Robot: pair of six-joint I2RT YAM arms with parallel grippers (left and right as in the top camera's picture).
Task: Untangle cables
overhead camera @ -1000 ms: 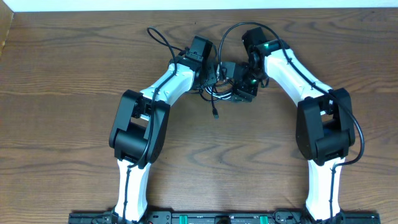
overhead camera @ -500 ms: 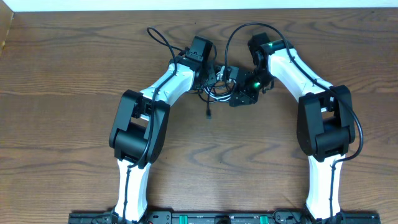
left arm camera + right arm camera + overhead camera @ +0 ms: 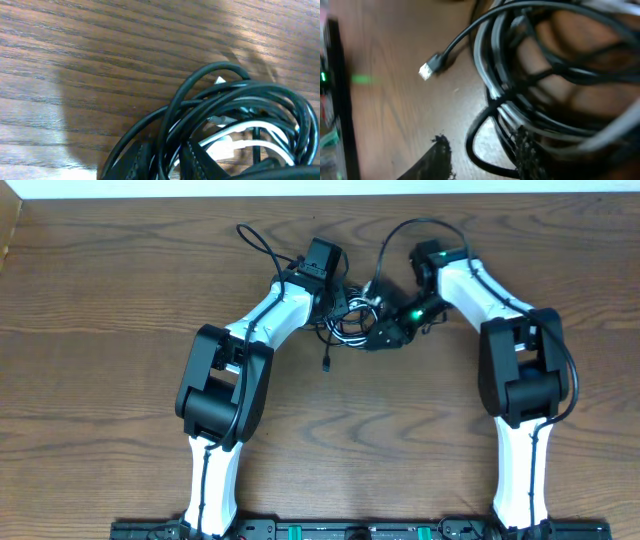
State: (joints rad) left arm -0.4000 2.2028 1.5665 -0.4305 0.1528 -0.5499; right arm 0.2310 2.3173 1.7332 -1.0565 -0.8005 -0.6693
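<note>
The cables (image 3: 347, 321) lie as one tangled bundle of black cords with a white cord (image 3: 250, 127) in it, at the back middle of the table between both grippers. My left gripper (image 3: 336, 302) is at the bundle's left; in the left wrist view its fingers (image 3: 140, 162) are shut on several black strands (image 3: 167, 162). My right gripper (image 3: 386, 330) is at the bundle's right side. Its jaws (image 3: 482, 155) stand apart around a black loop (image 3: 475, 142), one finger against the bundle. A loose black end with a plug (image 3: 327, 363) (image 3: 426, 70) trails toward the front.
The wooden table (image 3: 120, 300) ends at a white strip along the back. The arms' own thick black wires (image 3: 395, 232) arch up behind the left wrist (image 3: 255, 240) and the right wrist. Both arm bases stand at the front edge.
The right gripper has turned and moved slightly left and forward into the bundle, and its jaws have narrowed. The loose plug end has swung left. The left gripper kept its hold.
</note>
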